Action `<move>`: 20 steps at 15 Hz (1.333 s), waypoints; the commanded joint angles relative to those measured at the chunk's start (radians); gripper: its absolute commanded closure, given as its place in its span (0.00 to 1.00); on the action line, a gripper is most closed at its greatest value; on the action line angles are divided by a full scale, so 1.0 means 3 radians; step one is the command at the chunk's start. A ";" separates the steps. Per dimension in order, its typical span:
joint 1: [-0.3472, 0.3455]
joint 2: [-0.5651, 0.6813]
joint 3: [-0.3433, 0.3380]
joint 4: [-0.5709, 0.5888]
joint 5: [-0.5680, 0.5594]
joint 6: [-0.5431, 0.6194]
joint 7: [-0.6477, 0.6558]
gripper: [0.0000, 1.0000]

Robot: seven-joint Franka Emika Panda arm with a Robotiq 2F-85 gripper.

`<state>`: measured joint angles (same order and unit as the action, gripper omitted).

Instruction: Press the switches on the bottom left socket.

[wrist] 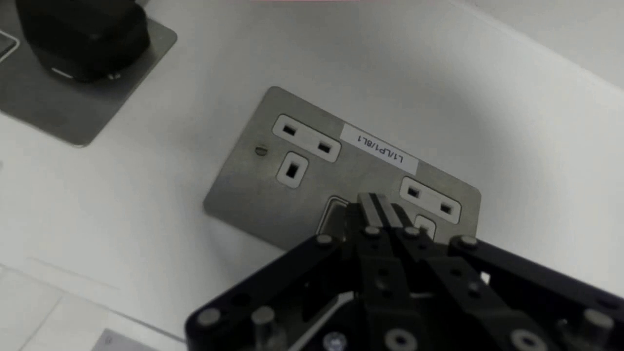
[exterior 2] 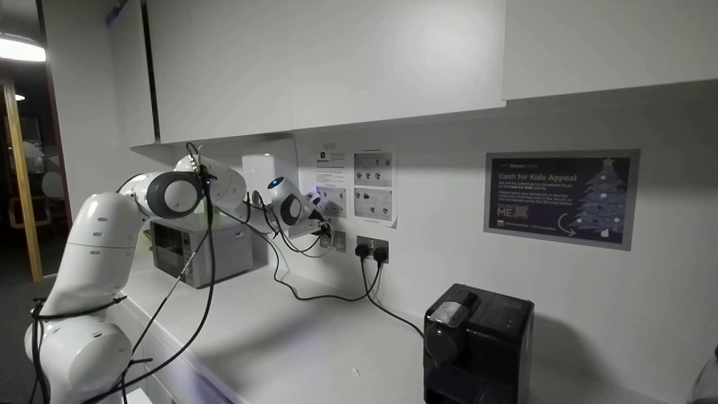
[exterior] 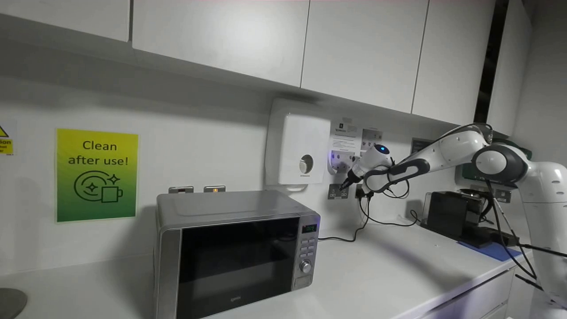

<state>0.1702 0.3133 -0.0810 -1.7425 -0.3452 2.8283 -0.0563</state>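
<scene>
The bottom left socket is a grey metal double plate with white pin holes and no plug in it; it shows in both exterior views [exterior: 333, 195] [exterior 2: 339, 242] and in the wrist view [wrist: 253, 202]. One metal-coloured rocker switch [wrist: 334, 214] shows on it, partly covered by my fingers. The other switch is hidden behind the gripper. My gripper [wrist: 372, 196] is shut and empty, its fingertips together in front of the plate between the switch and a set of pin holes. It also shows in both exterior views [exterior: 343, 187] [exterior 2: 325, 228]. I cannot tell whether the tips touch the plate.
A like metal socket [exterior 2: 383, 244] with black plugs [wrist: 87, 39] and cables is beside it. Printed notices [exterior 2: 373, 185] hang above. A white dispenser [exterior: 297, 141] and microwave [exterior: 239, 257] stand to one side, a black coffee machine [exterior 2: 482, 336] to the other. Cupboards [exterior: 363, 53] overhang.
</scene>
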 commanded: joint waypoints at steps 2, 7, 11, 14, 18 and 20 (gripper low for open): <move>-0.0111 -0.0271 0.0071 -0.0253 -0.0115 0.0005 -0.0273 1.00; -0.0051 -0.0259 -0.0032 -0.0245 -0.0189 -0.0011 -0.0304 1.00; -0.0035 -0.0187 -0.0048 -0.0181 -0.0186 0.0024 -0.0223 1.00; -0.0022 -0.0150 -0.0047 -0.0152 -0.0163 0.0048 -0.0174 1.00; -0.0018 -0.0115 -0.0048 -0.0122 -0.0153 0.0051 -0.0146 1.00; -0.0020 -0.0103 -0.0048 -0.0107 -0.0146 0.0059 -0.0129 1.00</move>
<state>0.1592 0.2793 -0.0855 -1.7848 -0.3790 2.8289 -0.1183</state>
